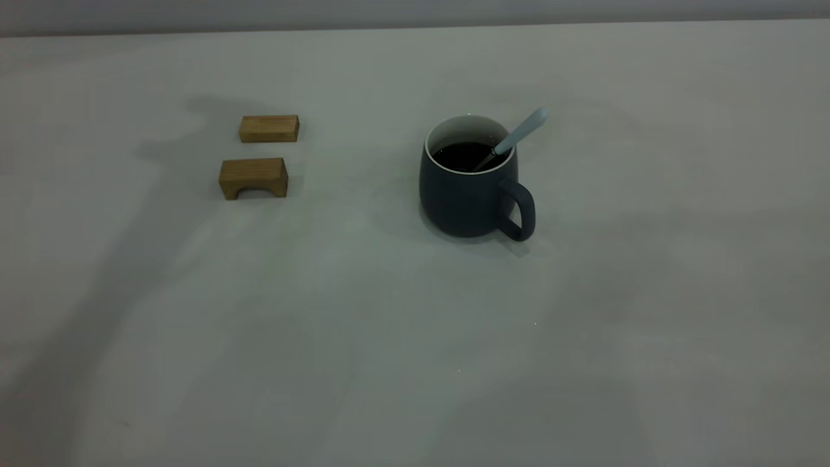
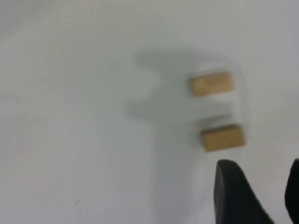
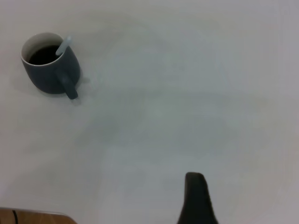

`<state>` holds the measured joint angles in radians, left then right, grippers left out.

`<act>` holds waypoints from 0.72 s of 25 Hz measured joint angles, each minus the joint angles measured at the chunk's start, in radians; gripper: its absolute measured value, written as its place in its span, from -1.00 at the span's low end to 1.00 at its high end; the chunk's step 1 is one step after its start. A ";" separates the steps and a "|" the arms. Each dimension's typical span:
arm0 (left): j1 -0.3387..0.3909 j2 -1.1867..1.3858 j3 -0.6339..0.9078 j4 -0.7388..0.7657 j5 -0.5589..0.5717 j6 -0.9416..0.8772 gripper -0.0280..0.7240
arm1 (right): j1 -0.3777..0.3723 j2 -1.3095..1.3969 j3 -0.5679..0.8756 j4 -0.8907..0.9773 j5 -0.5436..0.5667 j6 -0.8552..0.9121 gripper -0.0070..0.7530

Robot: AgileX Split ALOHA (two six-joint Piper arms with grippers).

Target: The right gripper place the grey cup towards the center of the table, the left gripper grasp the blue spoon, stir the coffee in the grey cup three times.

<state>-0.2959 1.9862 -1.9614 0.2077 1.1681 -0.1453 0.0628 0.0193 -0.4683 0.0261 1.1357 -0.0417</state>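
grey cup (image 1: pixel 467 201) rounded, glossy coffee (image 1: pixel 462 155) | blue spoon (image 1: pixel 515 137) inside | left gripper (image 2: pixel 259 196) parted (empty)

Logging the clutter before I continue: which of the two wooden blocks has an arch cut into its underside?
The nearer wooden block, closer to the camera in the exterior view, has the arch. The farther block is a plain bar.

Left hand (image 2: pixel 259 191) aloft, fingers apart — right hand (image 3: pixel 198 198) aloft, barely visible

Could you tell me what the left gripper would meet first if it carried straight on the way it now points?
Probably the nearer wooden block, just ahead of the left gripper; depth is unclear.
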 joint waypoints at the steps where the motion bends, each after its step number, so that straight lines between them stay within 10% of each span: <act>1: 0.000 -0.024 0.036 0.015 0.000 0.001 -0.01 | 0.000 0.000 0.000 0.000 0.000 0.000 0.58; 18: 0.014 -0.670 0.885 0.070 0.000 -0.100 -0.01 | 0.000 0.000 0.000 0.000 0.000 0.000 0.58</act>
<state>-0.2821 1.3161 -1.0762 0.2774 1.1681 -0.2450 0.0628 0.0193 -0.4683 0.0261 1.1357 -0.0417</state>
